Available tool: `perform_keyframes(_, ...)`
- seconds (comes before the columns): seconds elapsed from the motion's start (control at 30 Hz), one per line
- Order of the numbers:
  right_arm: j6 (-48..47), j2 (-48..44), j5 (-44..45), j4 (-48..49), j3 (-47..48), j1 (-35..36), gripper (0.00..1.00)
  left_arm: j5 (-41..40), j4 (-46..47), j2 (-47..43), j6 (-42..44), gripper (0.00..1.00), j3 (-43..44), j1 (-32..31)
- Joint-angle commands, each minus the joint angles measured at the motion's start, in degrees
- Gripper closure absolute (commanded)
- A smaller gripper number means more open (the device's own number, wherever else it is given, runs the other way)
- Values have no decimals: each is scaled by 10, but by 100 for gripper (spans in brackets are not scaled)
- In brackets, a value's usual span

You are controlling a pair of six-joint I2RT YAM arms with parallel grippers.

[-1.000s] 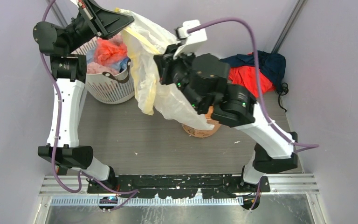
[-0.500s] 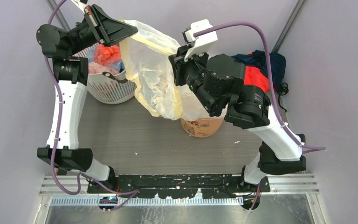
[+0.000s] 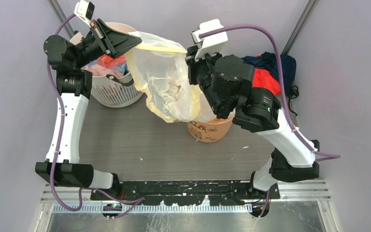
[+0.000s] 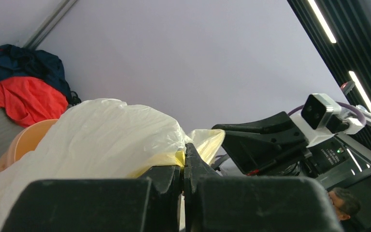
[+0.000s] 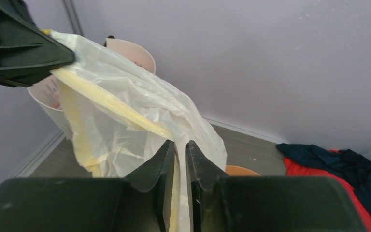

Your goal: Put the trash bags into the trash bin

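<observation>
The trash bag (image 3: pixel 166 82) is a big, thin, pale yellow film, half see-through and full of wrinkles. It hangs in the air above the far part of the bench (image 3: pixel 135 145), and its top edge is stretched between the two pincers. The body sags down and its lower end lies over the far rim of the orange bin (image 3: pixel 210 131). This bin stands on the bench at 5 o'clock from the bag, and its near side shows a small print.

The left pincer (image 3: pixel 137 39) is at 10 o'clock from the bag. In the left wrist view its jaws are pressed together on a yellow fold of the bag's edge (image 4: pixel 179 157). The right pincer (image 5: pixel 180 145) is at 2 o'clock from the bag. Its jaws stand a little apart, and a strip of the film runs down through the narrow slot between them. Whether they pinch the strip, I cannot tell.

At 9 o'clock from the bag, under the left pincer, stands a white basket (image 3: pixel 111 92) with slots, and red, pink and blue bundles (image 3: pixel 111 60) lie in it. At 3 o'clock from the bag, in the far right corner, lies a heap of red and navy cloth (image 3: pixel 270 72).
</observation>
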Motion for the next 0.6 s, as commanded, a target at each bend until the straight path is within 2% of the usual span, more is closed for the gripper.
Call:
perform_keyframes(0.0,80,-23,-15,-18,-48,-61,81,-25,-7,-13,21,98,7,1)
perform_keyframes(0.1,139,-39,-74,-24,-101,-115,90,-26,-7,-11,19,98,13,0)
perform_keyframes(0.17,159,-48,-104,-16,-133,-139,90,-27,-9,-11,19,98,14,0)
perform_keyframes(0.2,165,-52,-123,-15,-144,-149,87,-27,-9,-9,19,98,15,0)
perform_keyframes(0.27,171,-61,-159,-8,-168,-161,74,-28,-11,-4,19,98,18,0)
perform_keyframes(0.37,174,-69,-197,-3,-190,-167,64,-33,-12,6,19,98,26,0)
perform_keyframes(0.57,181,-90,-263,13,-240,-171,55,-43,-34,28,31,98,55,0)
